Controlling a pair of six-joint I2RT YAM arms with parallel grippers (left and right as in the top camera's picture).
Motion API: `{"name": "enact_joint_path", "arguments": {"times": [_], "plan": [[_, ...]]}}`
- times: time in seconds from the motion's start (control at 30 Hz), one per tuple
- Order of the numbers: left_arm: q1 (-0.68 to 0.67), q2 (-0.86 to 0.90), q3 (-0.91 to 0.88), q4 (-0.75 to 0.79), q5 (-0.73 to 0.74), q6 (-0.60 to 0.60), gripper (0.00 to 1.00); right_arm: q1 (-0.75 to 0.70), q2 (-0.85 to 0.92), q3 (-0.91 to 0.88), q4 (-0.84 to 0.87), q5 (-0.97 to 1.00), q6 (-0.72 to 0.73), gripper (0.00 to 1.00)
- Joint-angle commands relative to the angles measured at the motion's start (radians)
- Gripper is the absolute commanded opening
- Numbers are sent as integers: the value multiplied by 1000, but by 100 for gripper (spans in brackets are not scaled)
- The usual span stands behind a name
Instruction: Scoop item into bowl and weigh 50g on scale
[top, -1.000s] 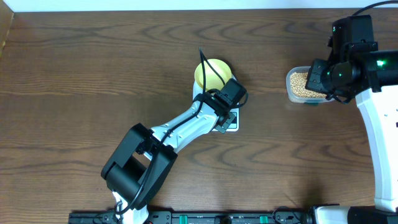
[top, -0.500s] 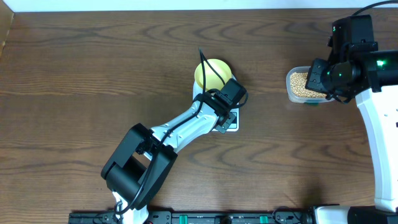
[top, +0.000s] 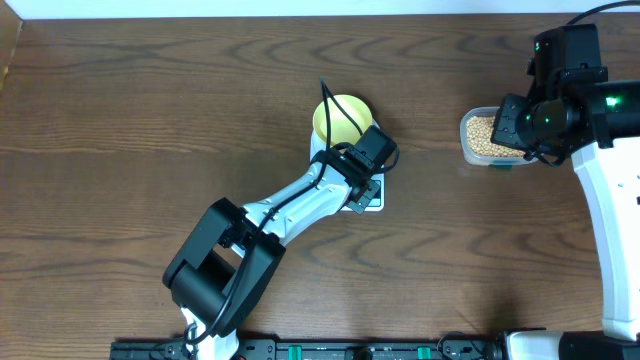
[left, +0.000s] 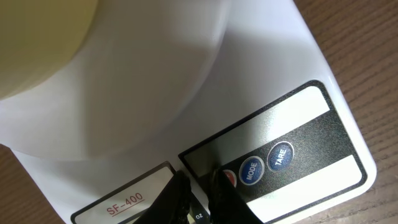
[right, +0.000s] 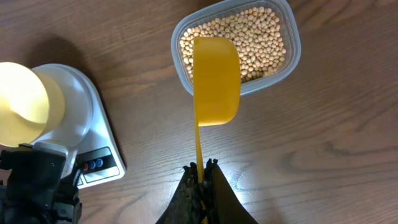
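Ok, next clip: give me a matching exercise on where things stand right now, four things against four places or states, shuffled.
Things:
1. bowl
2. scoop
3. beans
4. left gripper

Places or states:
A. lying in the clear tub
B. standing on the scale
C. down at the scale's button panel
D. held by its handle in the right gripper

Pairs: 1-B, 2-D, 3-A, 4-C
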Motion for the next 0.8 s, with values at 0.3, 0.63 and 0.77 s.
{"name": "enact_joint_path", "arguments": {"times": [0.3, 0.63, 0.77], "plan": [[3, 27, -6, 4, 2, -16, 15, -4, -2, 17, 9, 12, -20, 1], [3, 29, -34, 23, 2, -20, 15, -4, -2, 17, 14, 12, -20, 1], [3, 37, -38, 26, 2, -20, 15, -4, -2, 17, 14, 12, -20, 1]]}}
